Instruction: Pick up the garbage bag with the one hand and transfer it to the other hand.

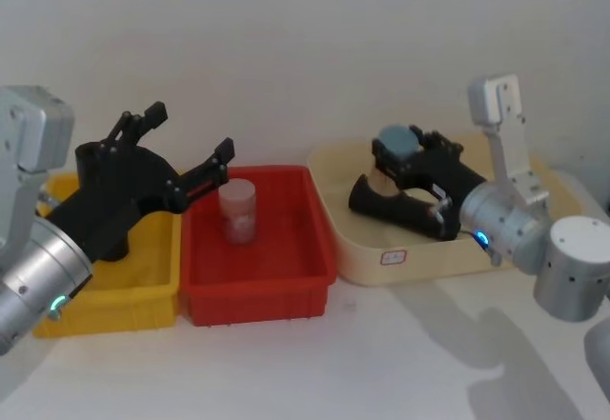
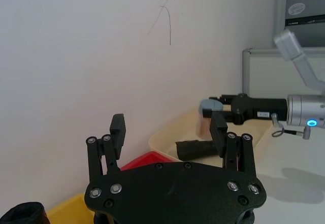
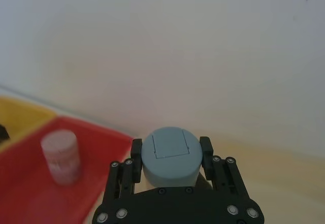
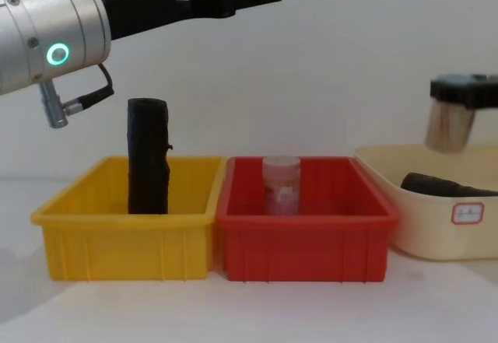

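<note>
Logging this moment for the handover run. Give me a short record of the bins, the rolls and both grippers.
yellow bin: garbage bag standing upright inside, untouched
red bin: pale jar, upright
cream tray: second black roll, lying down
left gripper: open, raised above the yellow and red bins, holding nothing
right gripper: shut on a grey-lidded bottle, above the cream tray

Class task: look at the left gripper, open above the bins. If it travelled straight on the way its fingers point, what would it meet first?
Probably nothing near: the left gripper points above the red bin and its jar, toward the right gripper and wall; depth is uncertain.
</note>
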Available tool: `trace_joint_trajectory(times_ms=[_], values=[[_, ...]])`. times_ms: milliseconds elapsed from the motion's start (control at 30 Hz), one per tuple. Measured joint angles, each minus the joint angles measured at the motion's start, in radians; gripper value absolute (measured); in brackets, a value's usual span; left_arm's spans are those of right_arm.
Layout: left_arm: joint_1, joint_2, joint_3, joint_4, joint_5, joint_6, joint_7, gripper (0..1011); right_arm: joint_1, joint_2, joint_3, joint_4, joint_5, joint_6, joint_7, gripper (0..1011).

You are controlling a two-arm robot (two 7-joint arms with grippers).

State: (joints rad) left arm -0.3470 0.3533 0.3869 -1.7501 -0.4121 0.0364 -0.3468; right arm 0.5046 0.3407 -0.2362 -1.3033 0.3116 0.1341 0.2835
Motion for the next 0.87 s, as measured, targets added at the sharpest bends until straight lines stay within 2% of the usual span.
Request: trace_joint_trajectory(times_ms=[100, 200, 233, 500, 867], values=[[0.0, 0.0, 0.0, 0.0, 0.0, 0.0, 0.0, 1001, -0.002, 0.014, -0.013, 0.021, -0.028, -0.002, 0.001, 690], [0.0, 0.0, 0.0, 0.0, 0.0, 0.0, 0.0, 1001, -0.005, 0.024, -0.023, 0.034, -0.043, -0.003, 0.008, 811], [0.0, 0.0, 0.0, 0.0, 0.0, 0.0, 0.0, 1002, -0.006, 0.03, -0.029, 0.042, -0.05, -0.004, 0.016, 824], [0.0, 0.0, 0.0, 0.0, 0.0, 0.0, 0.0, 1002, -0.016, 0.045, -0.038, 0.065, -0.055, -0.013, 0.065, 1002], [0.0, 0.0, 0.0, 0.0, 0.0, 0.0, 0.0, 1001, -0.036, 0.038, -0.003, 0.074, 0.007, -0.031, 0.109, 1000]])
